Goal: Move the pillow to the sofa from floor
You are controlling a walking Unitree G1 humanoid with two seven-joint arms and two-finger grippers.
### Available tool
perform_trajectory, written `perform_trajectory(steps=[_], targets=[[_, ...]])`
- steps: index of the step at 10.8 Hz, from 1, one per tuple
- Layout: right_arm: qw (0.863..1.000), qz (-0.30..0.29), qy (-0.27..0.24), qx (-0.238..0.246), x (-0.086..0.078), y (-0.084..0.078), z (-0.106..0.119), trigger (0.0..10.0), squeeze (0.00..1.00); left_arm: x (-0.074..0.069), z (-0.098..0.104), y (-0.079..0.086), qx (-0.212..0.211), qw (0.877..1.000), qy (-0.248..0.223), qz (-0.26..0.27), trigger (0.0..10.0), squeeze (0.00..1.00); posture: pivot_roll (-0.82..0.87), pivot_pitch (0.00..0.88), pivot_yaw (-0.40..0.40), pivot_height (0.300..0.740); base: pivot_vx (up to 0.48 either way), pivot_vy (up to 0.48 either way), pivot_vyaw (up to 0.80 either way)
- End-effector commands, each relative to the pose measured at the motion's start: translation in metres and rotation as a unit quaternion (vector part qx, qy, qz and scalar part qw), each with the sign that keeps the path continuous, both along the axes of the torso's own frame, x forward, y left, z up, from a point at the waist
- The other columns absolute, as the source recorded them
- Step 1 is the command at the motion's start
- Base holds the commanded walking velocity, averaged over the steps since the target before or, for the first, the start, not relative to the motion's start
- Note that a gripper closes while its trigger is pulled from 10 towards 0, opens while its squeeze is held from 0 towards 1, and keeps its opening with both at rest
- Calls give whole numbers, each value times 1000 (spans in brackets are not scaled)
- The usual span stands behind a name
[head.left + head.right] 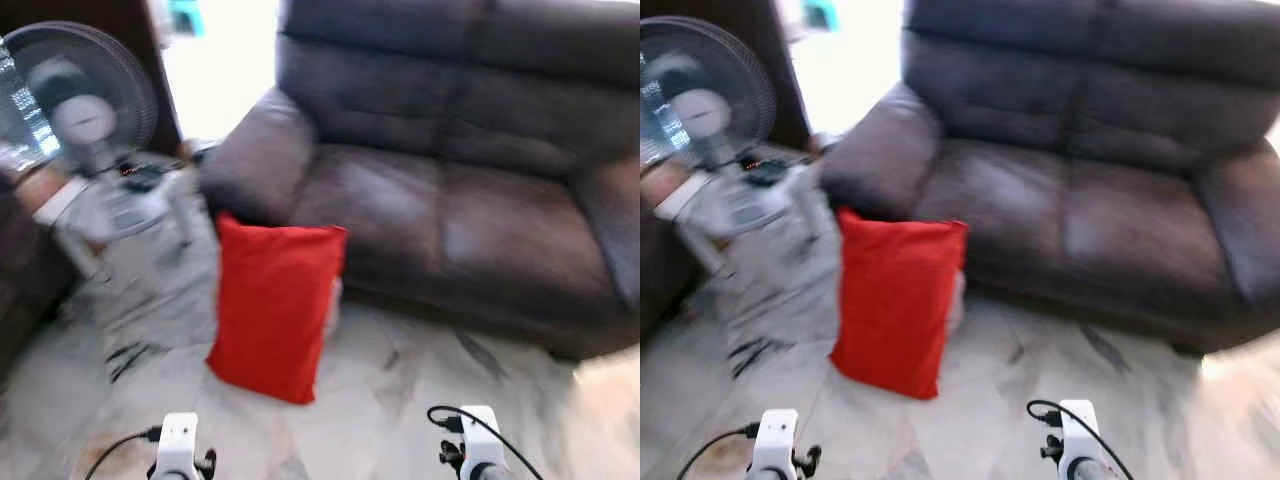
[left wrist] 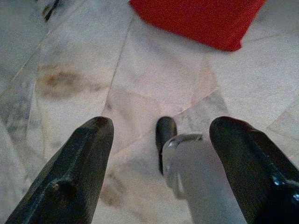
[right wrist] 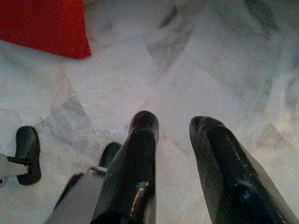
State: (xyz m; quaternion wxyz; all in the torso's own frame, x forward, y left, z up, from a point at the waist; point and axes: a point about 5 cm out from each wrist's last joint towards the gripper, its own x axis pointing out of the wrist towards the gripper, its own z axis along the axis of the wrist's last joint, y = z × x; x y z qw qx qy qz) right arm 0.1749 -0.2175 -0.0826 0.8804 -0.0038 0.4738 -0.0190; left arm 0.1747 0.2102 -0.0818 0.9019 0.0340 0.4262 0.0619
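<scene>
Red rectangular pillow [image 1: 274,305], standing upright on the marble floor [image 1: 400,420], leaning against the front of the dark brown sofa [image 1: 450,200].

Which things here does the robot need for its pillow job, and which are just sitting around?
For the job:
red pillow, standing on the floor, leaning by the sofa's front
dark sofa, where it goes
left gripper, open, over the floor
right gripper, a narrow gap between its fingers, over the floor

Just around:
fan
small white table

Open marble floor [image 1: 400,420] before pillow [image 1: 272,305], fan [image 1: 85,95] left, sofa [image 1: 450,180] behind
</scene>
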Motion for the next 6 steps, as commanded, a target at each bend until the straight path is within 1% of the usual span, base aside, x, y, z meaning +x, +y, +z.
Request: perform_trajectory(steps=[1,3,6], targets=[[1000,-9,0,4,0,-1,0,10000,0,-2,-1,-1,2,1000,5,-1,10000,0,72,56,-103,740,307,0,0],[1000,-9,-2,5,0,-1,0,10000,0,-2,-1,0,2,1000,5,0,10000,0,71,57,-104,740,304,0,0],[1000,10,-1,-4,1,-2,1,10000,0,-3,-2,-1,1,1000,6,-1,10000,0,66,56,-105,740,309,0,0]])
